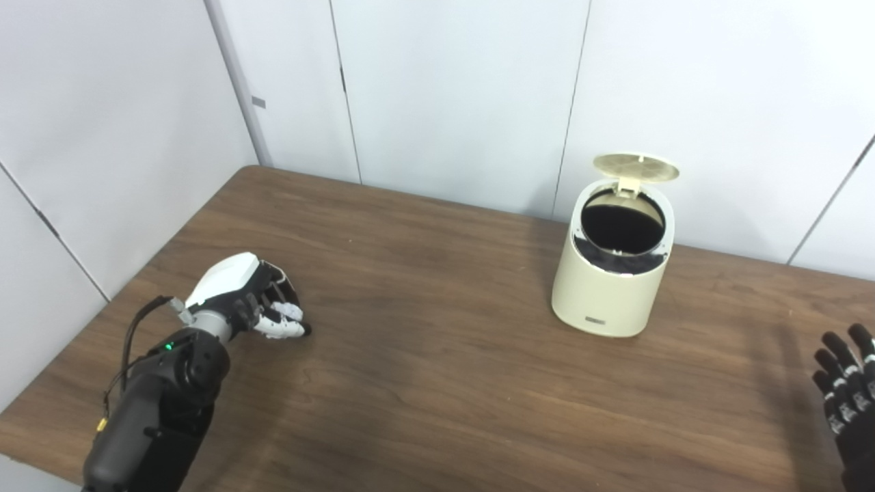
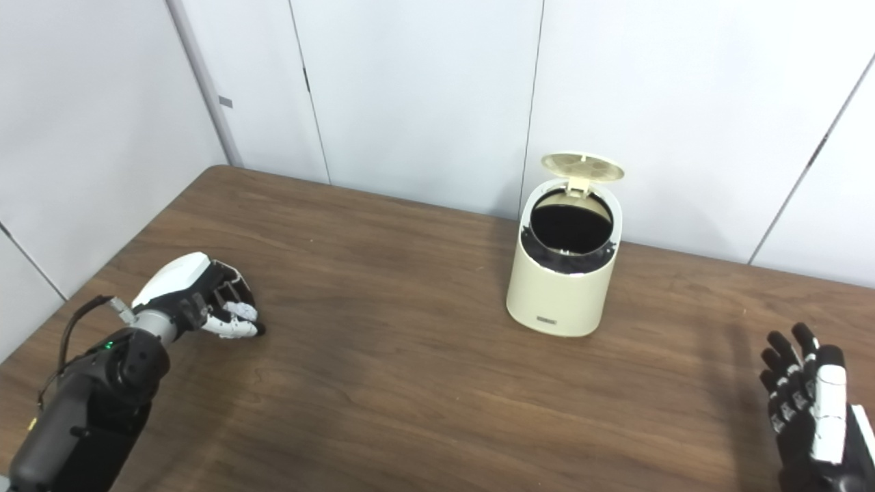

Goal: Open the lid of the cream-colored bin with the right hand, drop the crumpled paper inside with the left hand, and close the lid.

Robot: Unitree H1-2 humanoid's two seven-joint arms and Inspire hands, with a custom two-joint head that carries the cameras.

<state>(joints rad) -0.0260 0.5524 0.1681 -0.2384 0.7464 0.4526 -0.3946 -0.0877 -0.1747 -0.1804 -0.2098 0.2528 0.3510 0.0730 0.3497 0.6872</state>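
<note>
The lid [image 2: 582, 166] of the cream-colored bin [image 2: 564, 290] stands up on its hinge at the far side, the dark mouth wide open to the room. The bin sits on the far right part of the table [image 2: 410, 383], close to the wall.

Over on the near left, the left hand [image 2: 205, 304] hovers low over the wood, fingers [image 2: 236, 326] curled inward. Is the crumpled paper in there? White shows between the fingers, and I can tell the crumpled paper from the hand's own white parts. I see no loose paper on the table; it sits in that curled grip.

The right hand [image 2: 810, 400] waits at the near right edge, fingers spread and upright, holding nothing, well apart from the bin.

The step in hand, as I read it, is the drop. To do it well, the left hand needs to travel right and far, rise above the rim, and centre over the dark opening before it lets go; releasing early risks the paper bouncing off the rim. It should also stay clear of the raised lid so it does not knock it shut.

The count: one bin, one lid, two hands, one table, and one paper plainly in view.
</note>
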